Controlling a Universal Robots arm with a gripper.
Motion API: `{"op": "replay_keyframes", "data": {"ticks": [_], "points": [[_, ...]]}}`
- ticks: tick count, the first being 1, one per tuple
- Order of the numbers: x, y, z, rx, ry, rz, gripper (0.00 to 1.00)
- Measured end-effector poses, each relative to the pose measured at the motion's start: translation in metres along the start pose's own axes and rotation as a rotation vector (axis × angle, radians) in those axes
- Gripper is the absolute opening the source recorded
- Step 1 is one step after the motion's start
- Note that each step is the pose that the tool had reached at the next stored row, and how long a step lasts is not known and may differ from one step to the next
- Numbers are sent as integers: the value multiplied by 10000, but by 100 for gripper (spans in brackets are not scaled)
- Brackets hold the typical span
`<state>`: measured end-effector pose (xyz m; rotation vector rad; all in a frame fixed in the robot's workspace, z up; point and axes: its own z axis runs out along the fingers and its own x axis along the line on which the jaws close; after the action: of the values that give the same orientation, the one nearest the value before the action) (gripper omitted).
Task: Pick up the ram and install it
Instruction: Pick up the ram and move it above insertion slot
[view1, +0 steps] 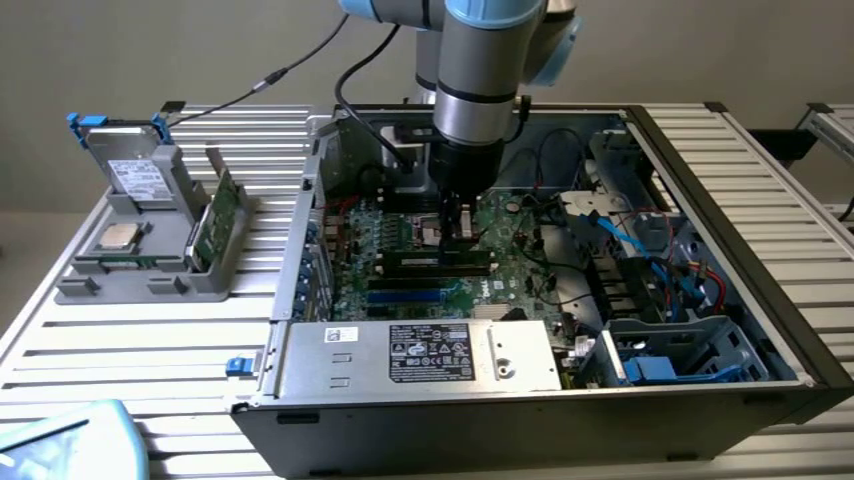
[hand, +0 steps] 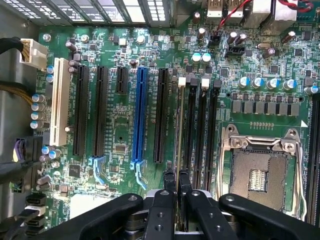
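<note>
1. I read this as the install step, not the pick. The arm reaches down into the open black computer case (view1: 787, 330), which lies on the slatted metal surface (view1: 134, 350). The gripper (view1: 461, 232) hangs just over the large green motherboard (view1: 400, 235).
2. In the wrist view the gripper's fingers (hand: 169, 182) are drawn close together with only a narrow gap. A thin, pale-edged strip runs out from between them. I take that strip for the ram (hand: 178, 130), a long narrow circuit-board stick seen edge-on and pinched by its upper edge.
3. The ram lies along the row of long black memory slots (hand: 200, 135). It is over the slot nearest the blue expansion slot (hand: 140, 115), on the side away from the empty silver-framed processor socket (hand: 260, 175). I cannot tell whether its lower edge already touches the slot or hangs just above it.
4. At the exterior view's left, well apart from the case, a grey plastic holder (view1: 134, 270) carries a small square silver processor chip (view1: 118, 237). A green board (view1: 214, 215) stands upright in it too.
5. In my judgement, seating calls for three things:
   - the stick held parallel to its slot and centred between the end latches;
   - the white latch (hand: 181, 80) swung clear;
   - a straight, even push down without tilt, since a skewed press could jam one end or strain the motherboard.
</note>
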<state>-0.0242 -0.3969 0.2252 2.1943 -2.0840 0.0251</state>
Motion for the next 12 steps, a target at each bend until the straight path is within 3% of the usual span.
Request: {"op": "replay_keyframes", "data": {"ticks": [12], "points": [[-1,4,8,18,-16,126,14]]}}
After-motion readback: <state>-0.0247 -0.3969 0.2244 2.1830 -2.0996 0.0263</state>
